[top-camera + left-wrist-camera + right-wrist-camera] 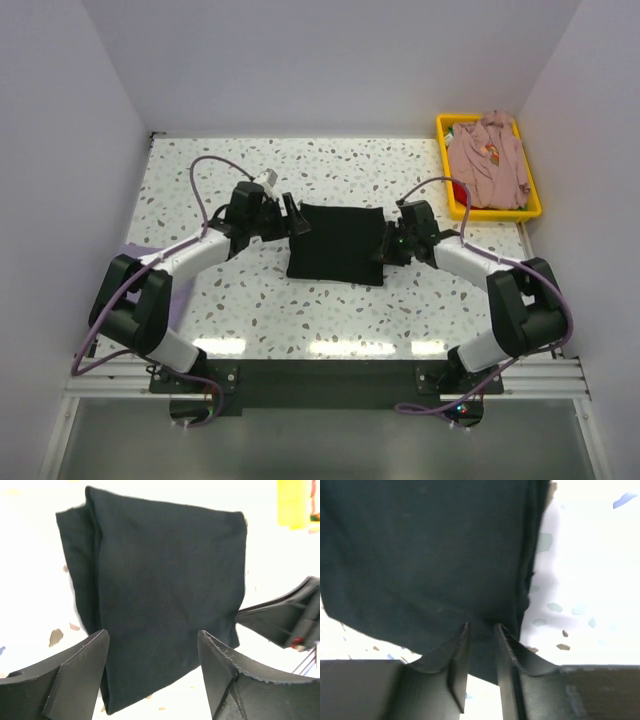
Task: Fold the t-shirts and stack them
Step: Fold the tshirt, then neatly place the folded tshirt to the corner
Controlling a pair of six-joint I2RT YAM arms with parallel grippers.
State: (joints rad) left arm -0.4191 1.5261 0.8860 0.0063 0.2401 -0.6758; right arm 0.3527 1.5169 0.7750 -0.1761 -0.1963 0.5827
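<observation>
Top external view alone takes in the table (250, 300), the black t-shirt (338, 243) folded into a rectangle at its centre, and the dusty-pink t-shirt (487, 160) heaped in the yellow bin (495, 213) at the far right corner. Left wrist view shows the left gripper (152, 640) spread wide, holding nothing. Right wrist view shows the right gripper (481, 627) narrowed around the hem, and I cannot tell whether it grips.

Right wrist cam. Black t-shirt (420, 555) fills the upper left, lying on the white speckled table (590, 570); its layered edge runs down the right. Right pincer (481, 627) at the cloth's near edge, fingers narrowly apart, dark cloth showing in the gap. Pinched or not: cannot tell.
</observation>
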